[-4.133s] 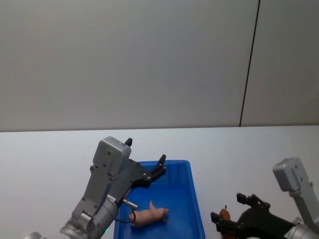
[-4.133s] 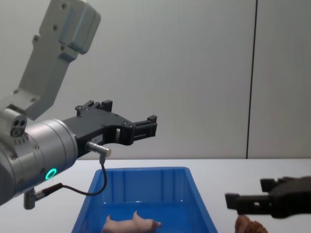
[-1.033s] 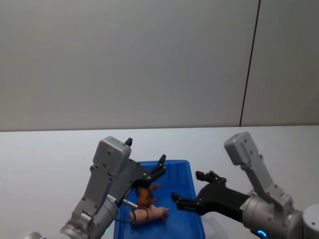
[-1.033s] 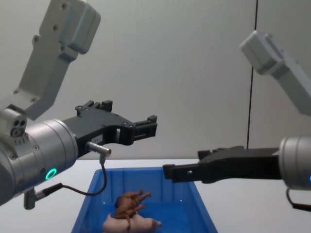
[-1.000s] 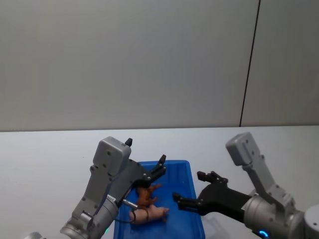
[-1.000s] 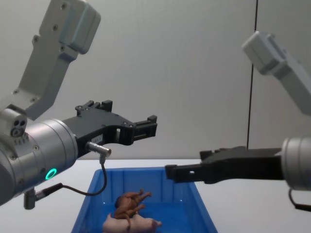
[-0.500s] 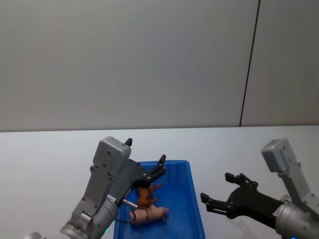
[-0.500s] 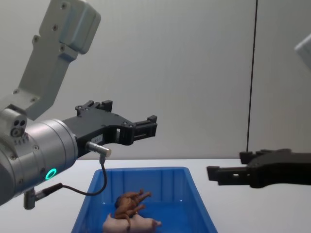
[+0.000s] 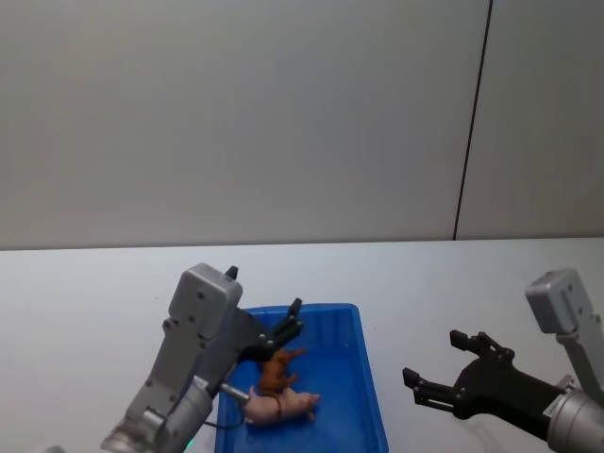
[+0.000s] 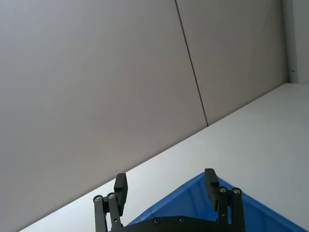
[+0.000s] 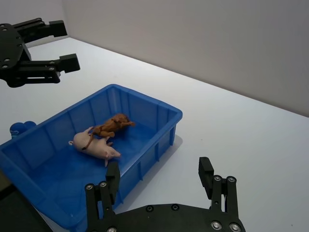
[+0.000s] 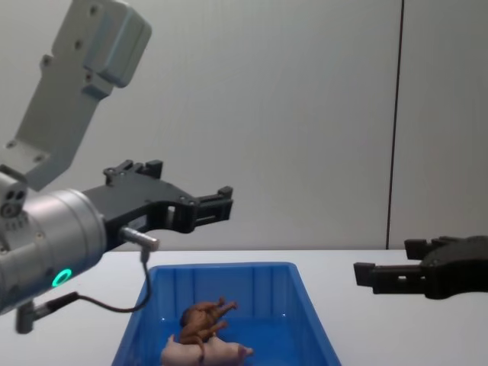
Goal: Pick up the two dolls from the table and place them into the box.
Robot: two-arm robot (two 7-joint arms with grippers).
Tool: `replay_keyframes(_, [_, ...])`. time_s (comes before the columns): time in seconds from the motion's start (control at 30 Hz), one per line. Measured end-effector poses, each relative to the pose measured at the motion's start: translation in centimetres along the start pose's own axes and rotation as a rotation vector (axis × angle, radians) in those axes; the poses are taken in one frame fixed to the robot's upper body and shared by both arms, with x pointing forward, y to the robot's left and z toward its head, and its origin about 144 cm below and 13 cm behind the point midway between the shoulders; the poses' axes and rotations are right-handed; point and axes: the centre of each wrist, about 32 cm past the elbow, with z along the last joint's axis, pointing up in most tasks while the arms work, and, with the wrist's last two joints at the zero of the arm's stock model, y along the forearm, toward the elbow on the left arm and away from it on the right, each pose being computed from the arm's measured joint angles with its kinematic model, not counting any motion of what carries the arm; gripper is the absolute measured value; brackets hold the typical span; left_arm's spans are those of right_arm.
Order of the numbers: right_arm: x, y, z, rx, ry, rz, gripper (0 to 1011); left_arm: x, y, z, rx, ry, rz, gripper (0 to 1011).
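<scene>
In box (image 12: 229, 266), brown doll (image 9: 276, 370) atop pig (image 9: 283, 406) near left wall, left gripper (image 10: 165, 180) spread above that wall, right gripper (image 11: 158, 168) spread, empty, over table (image 9: 94, 293) beside right wall

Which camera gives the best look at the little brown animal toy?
The right wrist view: the brown toy lies whole in the box, against the pink pig, nothing covering it. The head view sees it crowded by the left arm; the chest view, side-on. The left wrist view faces the box's rim.
</scene>
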Motion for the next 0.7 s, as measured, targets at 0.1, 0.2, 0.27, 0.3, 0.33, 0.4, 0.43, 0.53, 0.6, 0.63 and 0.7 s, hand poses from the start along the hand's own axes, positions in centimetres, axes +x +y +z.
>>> replay_keyframes(0.1, [0.1, -0.2, -0.1, 0.000, 0.000, -0.002, 1001, 0.1, 0.5, 0.0, 0.015, -0.007, 0.016, 1001])
replay_keyframes(0.2, [0.1, -0.3, -0.1, 0.001, 0.000, -0.006, 1001, 0.2, 1.5, 0.0, 0.043, -0.016, 0.048, 1001])
replay_keyframes(0.27, [0.2, -0.4, -0.1, 0.001, 0.000, -0.006, 1001, 0.4, 2.2, 0.0, 0.066, -0.015, 0.073, 1001])
replay_keyframes(0.3, [0.2, -0.4, -0.1, 0.001, 0.000, -0.007, 1001, 0.4, 2.5, -0.1, 0.074, -0.014, 0.079, 1001])
replay_keyframes(0.33, [0.2, -0.5, -0.1, 0.001, 0.000, -0.007, 1001, 0.4, 2.8, -0.1, 0.082, -0.012, 0.087, 1001])
replay_keyframes(0.4, [0.2, -0.5, -0.2, 0.002, -0.001, -0.008, 1001, 0.7, 3.8, -0.2, 0.109, -0.007, 0.109, 1001])
replay_keyframes(0.43, [0.2, -0.5, -0.2, 0.002, -0.001, -0.008, 1001, 0.8, 4.1, -0.2, 0.117, -0.005, 0.115, 1001])
replay_keyframes(0.53, [0.2, -0.6, -0.2, 0.002, -0.001, -0.009, 1001, 1.1, 5.5, -0.4, 0.152, -0.001, 0.136, 1001])
replay_keyframes(0.6, [0.3, -0.6, -0.2, 0.001, -0.001, -0.009, 1001, 1.3, 6.1, -0.5, 0.168, 0.004, 0.145, 1001])
replay_keyframes(0.63, [0.3, -0.7, -0.2, 0.002, -0.001, -0.010, 1001, 1.4, 6.4, -0.6, 0.175, 0.005, 0.148, 1001])
replay_keyframes(0.7, [0.3, -0.7, -0.2, 0.002, -0.001, -0.010, 1001, 1.7, 7.4, -0.8, 0.197, 0.005, 0.151, 1001])
